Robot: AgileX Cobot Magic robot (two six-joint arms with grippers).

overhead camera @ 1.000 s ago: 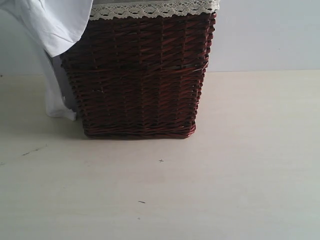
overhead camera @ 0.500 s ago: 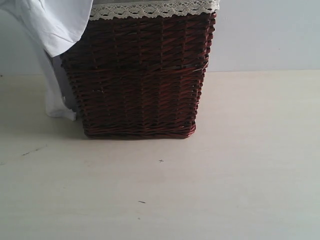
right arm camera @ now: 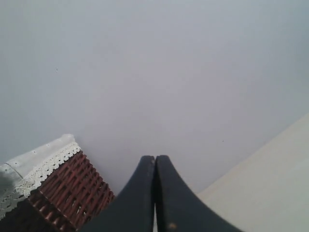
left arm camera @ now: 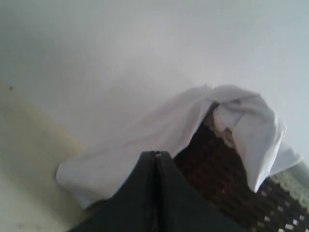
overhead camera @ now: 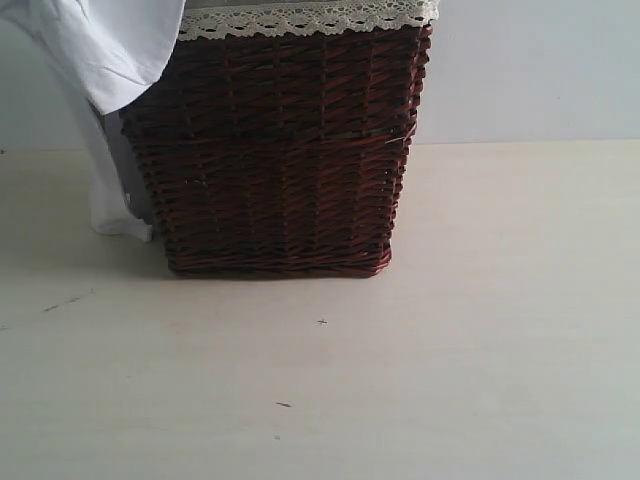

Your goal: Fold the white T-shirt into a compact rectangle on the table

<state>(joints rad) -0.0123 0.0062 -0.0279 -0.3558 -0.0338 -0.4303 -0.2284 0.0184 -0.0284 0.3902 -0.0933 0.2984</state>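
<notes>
The white T-shirt (overhead camera: 110,50) hangs over the left rim of the dark wicker basket (overhead camera: 280,160), and one end trails down to the table (overhead camera: 450,350). In the left wrist view the T-shirt (left arm camera: 159,130) drapes over the basket's corner (left arm camera: 212,164), a short way beyond my left gripper (left arm camera: 155,153), which is shut and holds nothing. My right gripper (right arm camera: 155,157) is shut and empty too, pointing at the pale wall with the basket (right arm camera: 67,193) off to one side. Neither gripper shows in the exterior view.
The basket has a white lace trim (overhead camera: 300,18) round its top and stands at the back of the table by a pale wall (overhead camera: 530,70). A few small dark specks (overhead camera: 322,321) mark the tabletop in front of it.
</notes>
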